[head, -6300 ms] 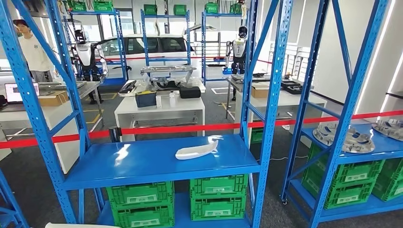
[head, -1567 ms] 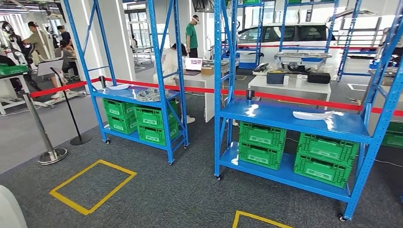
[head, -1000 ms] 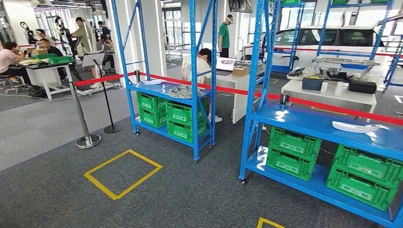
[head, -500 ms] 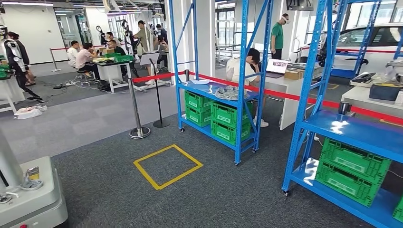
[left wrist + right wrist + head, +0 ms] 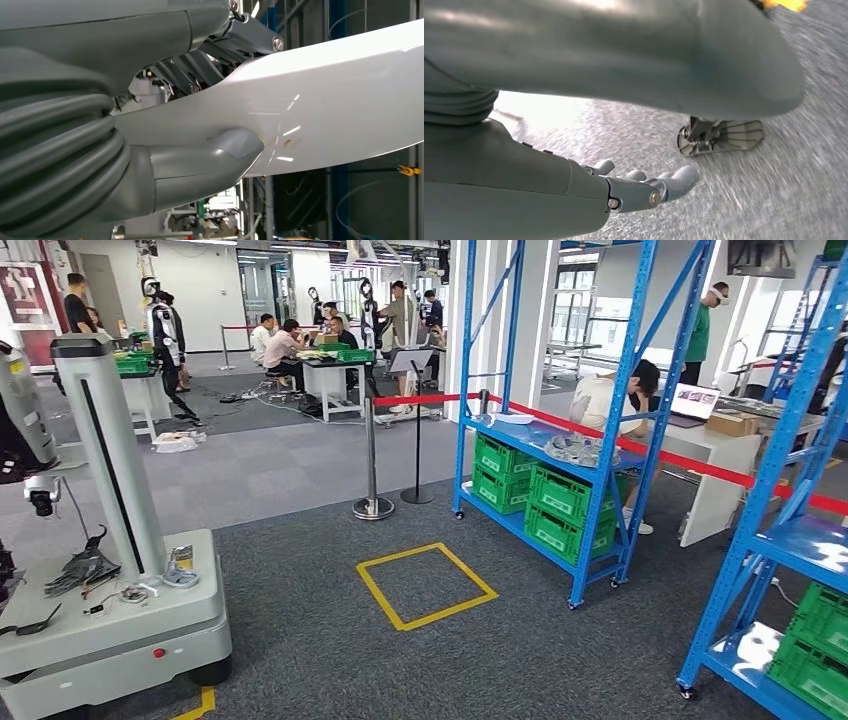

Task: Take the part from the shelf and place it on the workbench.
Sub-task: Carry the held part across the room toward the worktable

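Part (image 5: 330, 105): white, smooth, elongated shell, gripped in my left hand (image 5: 165, 130). Thumb (image 5: 210, 165) presses one broad face, darker fingers (image 5: 200, 65) close on the opposite side; the part sits between them.

Location: off the shelf, carried at my side. I cannot place it in the head view.

Right hand (image 5: 624, 190): holds nothing, fingers extended and a little apart, hanging over grey carpet.

Progress, as I judge it: pickup done, carry under way, placing not yet done. In the head view I log blue shelving (image 5: 560, 430) with green crates (image 5: 520, 480) to the right, a yellow floor square (image 5: 425, 585) ahead, and a grey wheeled unit with a tall mast (image 5: 110, 620) at lower left carrying loose small items. I cannot say which surface is the workbench; the tables further back, with people (image 5: 285, 345) seated at them, are well apart from me.

Orientation: long axis runs away from the wrist, out past the fingers, and the body widens toward the far end. Wrist view is turned, so I cannot say whether that axis is level or tilted relative to the floor, nor which end leads. Grip falls near the narrower end, so I judge the free end may sag or swing during the carry
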You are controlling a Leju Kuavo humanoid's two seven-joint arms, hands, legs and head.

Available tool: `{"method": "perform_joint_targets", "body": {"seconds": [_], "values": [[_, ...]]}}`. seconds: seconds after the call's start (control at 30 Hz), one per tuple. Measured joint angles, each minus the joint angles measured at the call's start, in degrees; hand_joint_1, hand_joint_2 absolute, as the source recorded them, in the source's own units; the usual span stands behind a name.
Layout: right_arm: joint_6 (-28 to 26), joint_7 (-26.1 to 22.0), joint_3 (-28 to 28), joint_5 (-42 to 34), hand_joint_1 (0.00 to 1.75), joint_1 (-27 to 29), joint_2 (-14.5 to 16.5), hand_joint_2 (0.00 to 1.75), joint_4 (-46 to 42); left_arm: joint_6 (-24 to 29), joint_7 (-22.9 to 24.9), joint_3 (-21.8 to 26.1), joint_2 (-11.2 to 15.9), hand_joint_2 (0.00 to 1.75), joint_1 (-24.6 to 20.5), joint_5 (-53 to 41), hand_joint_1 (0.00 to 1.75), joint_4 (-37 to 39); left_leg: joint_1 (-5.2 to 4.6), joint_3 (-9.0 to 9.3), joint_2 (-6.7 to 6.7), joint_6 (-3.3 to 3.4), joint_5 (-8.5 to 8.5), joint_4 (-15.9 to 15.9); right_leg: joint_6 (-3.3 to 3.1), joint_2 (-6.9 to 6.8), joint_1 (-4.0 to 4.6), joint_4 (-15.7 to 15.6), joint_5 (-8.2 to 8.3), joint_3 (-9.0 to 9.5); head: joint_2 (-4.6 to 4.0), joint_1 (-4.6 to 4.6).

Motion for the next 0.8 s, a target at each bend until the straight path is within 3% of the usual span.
{"method": "perform_joint_targets", "body": {"seconds": [0.03,0.07,0.1,0.13,0.2,0.27,0.33,0.37,0.43,0.5,0.57,0.6,0.63,0.7,0.77,0.8], "values": [[0.0,0.1,0.0,0.0,0.0,0.1,0.0,0.0,0.0,0.5,0.0,0.0,0.0,1.75,0.0,-0.3,1.75,0.1,-0.16,-0.12,-0.84,0.14,0.07,0.0,-0.24,0.5,0.09,3.1,-0.93,-1.68,0.0,0.0],[0.1,0.2,0.0,0.0,0.0,0.3,0.0,0.0,0.0,1.2,0.0,0.0,0.0,1.75,0.0,-0.5,1.75,0.2,-0.33,-0.18,-1.72,0.23,0.12,0.0,-0.58,0.71,0.23,4.6,-0.81,-2.67,0.0,0.01],[0.0,0.3,0.0,0.0,0.0,0.3,0.0,0.0,0.0,2.1,0.0,0.0,0.0,1.75,0.0,-0.7,1.75,0.3,-0.49,-0.2,-2.62,0.29,0.17,0.1,-1.04,0.9,0.45,3.9,0.52,-2.69,0.0,0.01],[0.0,0.4,0.0,-0.1,0.0,0.3,0.0,0.0,0.0,3.2,0.0,0.0,0.0,1.75,0.0,-0.8,1.75,0.3,-0.62,-0.2,-3.48,0.33,0.21,0.1,-1.65,1.36,0.75,1.1,2.74,-1.7,0.0,0.02],[0.0,0.6,0.0,0.0,0.0,0.3,-0.1,0.0,0.0,5.3,0.0,0.1,0.0,1.75,-0.2,-0.8,1.75,0.3,-0.71,-0.25,-4.98,0.29,0.28,0.1,-3.27,3.87,1.56,-7.0,6.82,1.57,0.0,0.03],[0.4,1.0,0.0,0.1,0.0,0.3,-0.3,0.0,0.0,7.2,0.0,0.3,0.0,1.75,-0.4,-0.9,1.75,0.2,-0.61,-0.51,-6.23,-0.04,0.37,0.1,-4.4,5.49,2.14,-11.5,8.04,3.45,0.0,0.11],[0.7,1.2,-0.1,0.2,0.0,0.2,-0.3,0.0,0.0,8.2,0.0,0.6,-0.1,1.75,-0.5,-1.0,1.75,0.0,-0.64,-0.91,-7.55,-0.61,0.55,-0.2,-4.64,4.44,2.12,-12.4,8.03,3.87,0.0,0.16],[0.7,1.3,-0.1,0.2,0.0,0.1,-0.3,0.0,0.0,8.4,0.0,0.7,0.0,1.75,-0.5,-1.0,1.75,-0.2,-0.72,-1.11,-7.42,-0.81,0.48,0.0,-4.55,3.63,1.89,-12.9,8.25,4.23,0.0,0.16],[0.5,1.3,-0.1,0.2,0.0,0.1,-0.1,0.0,0.0,8.5,0.0,1.0,0.1,1.75,-0.7,-1.1,1.75,-0.5,-0.99,-2.41,-4.68,-1.27,-1.44,2.8,-4.55,2.05,1.3,-14.2,8.82,4.94,0.0,0.12],[0.4,1.4,-0.1,0.2,0.0,0.2,0.0,0.0,0.0,8.6,0.0,1.2,0.1,1.75,-1.0,-1.2,1.75,-0.6,-0.75,-5.54,-1.25,-1.86,-5.22,9.4,-4.59,0.44,1.06,-14.6,8.9,5.18,0.0,0.05],[0.4,1.5,-0.1,0.2,0.0,0.4,0.0,0.0,0.0,8.6,0.0,1.3,0.1,1.75,-1.0,-1.2,1.75,-0.6,-0.11,-8.0,-0.21,-2.73,-7.01,14.5,-4.32,-1.29,0.78,-14.4,8.63,5.17,0.0,0.05],[0.4,1.5,-0.1,0.2,0.0,0.4,0.0,0.0,0.0,8.6,0.0,1.3,0.1,1.75,-1.0,-1.3,1.75,-0.6,0.23,-7.91,0.04,-3.2,-6.33,14.4,-4.04,-2.13,0.51,-14.2,8.43,5.17,0.0,0.05],[0.4,1.5,-0.1,0.2,0.0,0.4,0.0,0.0,0.0,8.6,0.0,1.3,0.1,1.75,-1.0,-1.3,1.75,-0.6,0.58,-6.71,0.49,-3.71,-4.71,12.1,-3.65,-2.95,0.15,-13.9,8.14,5.18,0.0,0.05],[0.4,1.4,-0.1,0.2,0.0,0.3,-0.1,0.0,0.0,8.6,0.0,1.3,0.1,1.75,-1.0,-1.3,1.75,-0.5,1.14,-2.88,3.06,-4.63,-1.14,4.8,-2.55,-4.35,-0.33,-12.7,7.18,5.07,0.0,0.03],[0.4,1.4,-0.1,0.2,0.0,0.3,-0.1,0.0,0.0,8.6,0.0,1.4,0.1,1.75,-1.0,-1.3,1.75,-0.6,1.27,-1.01,4.86,-3.97,0.14,1.2,-1.46,-5.52,-0.35,-11.6,6.13,5.08,0.0,0.03],[0.4,1.4,-0.1,0.2,0.0,0.2,-0.2,0.0,0.0,8.6,0.0,1.4,0.1,1.75,-1.0,-1.3,1.75,-0.6,1.14,-1.25,4.68,-3.21,0.0,1.4,-1.07,-6.1,-0.25,-11.4,5.82,5.26,0.0,0.04]]}}
